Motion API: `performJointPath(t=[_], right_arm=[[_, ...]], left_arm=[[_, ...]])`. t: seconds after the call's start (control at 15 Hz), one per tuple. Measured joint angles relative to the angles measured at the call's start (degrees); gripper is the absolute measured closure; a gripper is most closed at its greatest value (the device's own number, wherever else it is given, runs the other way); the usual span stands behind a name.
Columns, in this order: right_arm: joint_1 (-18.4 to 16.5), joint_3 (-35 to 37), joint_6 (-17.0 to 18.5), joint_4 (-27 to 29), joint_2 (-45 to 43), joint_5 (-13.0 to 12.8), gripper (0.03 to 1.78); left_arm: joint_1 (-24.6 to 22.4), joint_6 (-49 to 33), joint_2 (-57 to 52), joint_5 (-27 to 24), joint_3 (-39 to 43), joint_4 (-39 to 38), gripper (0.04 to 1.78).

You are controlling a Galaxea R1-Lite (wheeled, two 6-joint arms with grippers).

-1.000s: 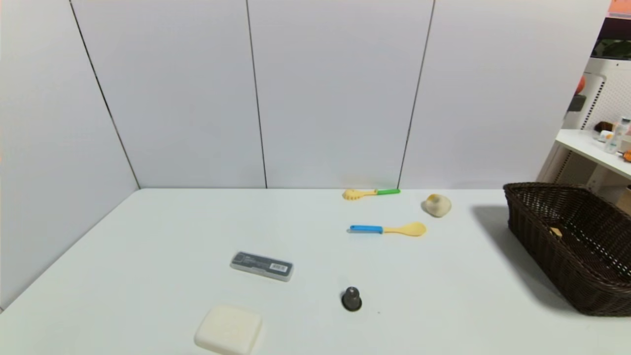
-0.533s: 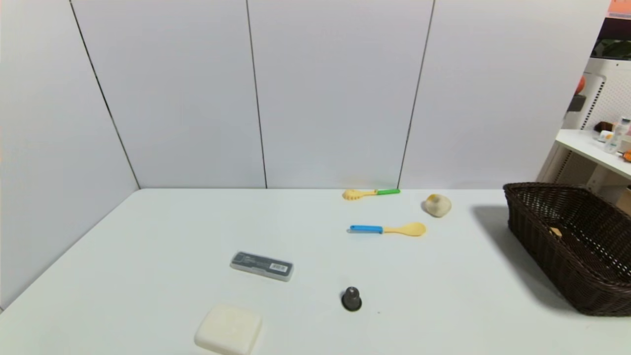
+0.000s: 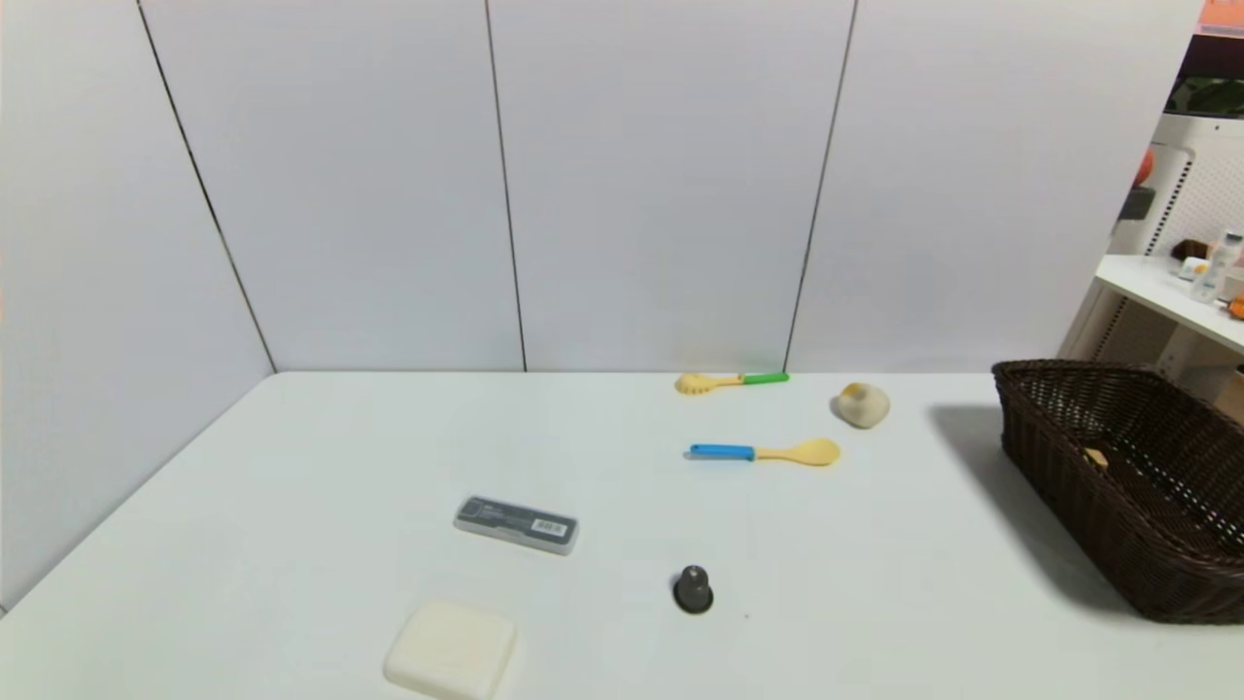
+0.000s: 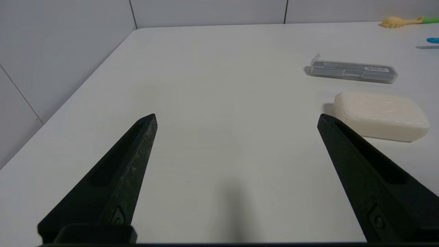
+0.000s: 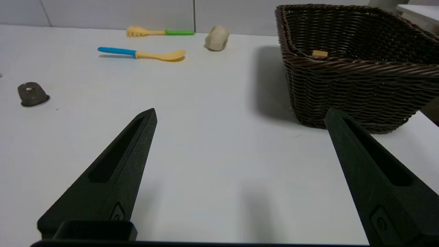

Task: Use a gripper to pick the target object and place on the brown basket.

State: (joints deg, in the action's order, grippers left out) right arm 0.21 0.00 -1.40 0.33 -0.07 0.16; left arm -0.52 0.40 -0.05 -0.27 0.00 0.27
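The small light-tan wooden cube (image 3: 1096, 456) lies inside the brown basket (image 3: 1069, 476) at the table's right edge; it also shows in the right wrist view (image 5: 319, 53), inside the basket (image 5: 349, 89). My right gripper (image 5: 240, 113) is open and empty, low over bare table short of the basket. My left gripper (image 4: 236, 116) is open and empty over bare table near the left front. Neither gripper shows in the head view.
On the white table lie a cream square bar (image 3: 451, 649), a grey flat case (image 3: 516, 524), a small dark cap (image 3: 693, 589), a blue-handled spoon (image 3: 768, 451), a green-handled fork (image 3: 731, 380) and a rounded beige lump (image 3: 861, 403). Walls close the back and left.
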Motion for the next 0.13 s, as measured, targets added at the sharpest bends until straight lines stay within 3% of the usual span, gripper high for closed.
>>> performJointPath(t=[0.13], right_arm=[[0.04, 0.0, 1.16, -0.11, 0.0, -0.11, 0.12]], left_arm=[[0.0, 0.0, 0.0, 0.02, 0.0, 0.0, 0.13]])
